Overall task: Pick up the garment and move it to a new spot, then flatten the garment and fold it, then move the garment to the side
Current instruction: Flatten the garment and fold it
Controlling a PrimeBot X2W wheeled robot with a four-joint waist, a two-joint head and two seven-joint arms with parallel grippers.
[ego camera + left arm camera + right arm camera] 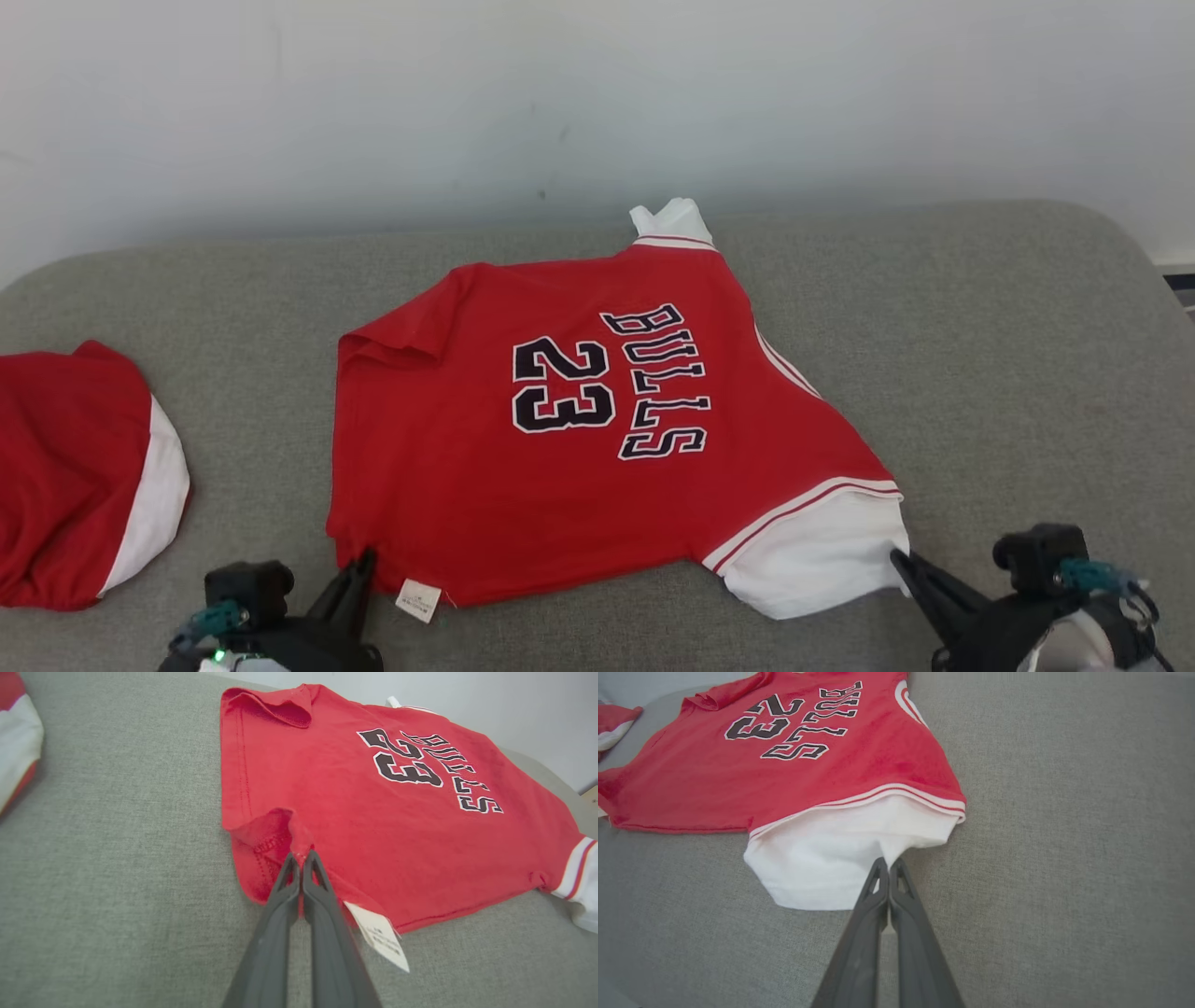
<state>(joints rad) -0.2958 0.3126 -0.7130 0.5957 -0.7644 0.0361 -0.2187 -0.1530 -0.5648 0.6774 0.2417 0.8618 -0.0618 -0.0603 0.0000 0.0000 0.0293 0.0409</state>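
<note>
Jersey [597, 448] lies spread on the grey cushion [1027, 373], light and limp, likely to sag; left hand [303, 856] pinches its hem corner, right hand [888, 863] the white sleeve edge, both sound holds

1. Grey padded surface [1008, 373]: woven cloth cover running from one side of the head view to the other, with rounded far corners. The weave looks even.
2. Pale wall [373, 103]: stands directly behind the surface's far edge. It is plain, with faint scuffs and one small dark speck [541, 195] low near the middle.
3. Second red cloth item [65, 467]: lies on the surface at its left side, partly cut off by the picture edge. It is bunched and rounded, not spread flat.
4. White band [154, 495]: curves along that item's right-hand rim.
5. Dark strip [1178, 280]: sits at the right edge below the wall, beyond the surface's corner. It is too small to identify.
</note>
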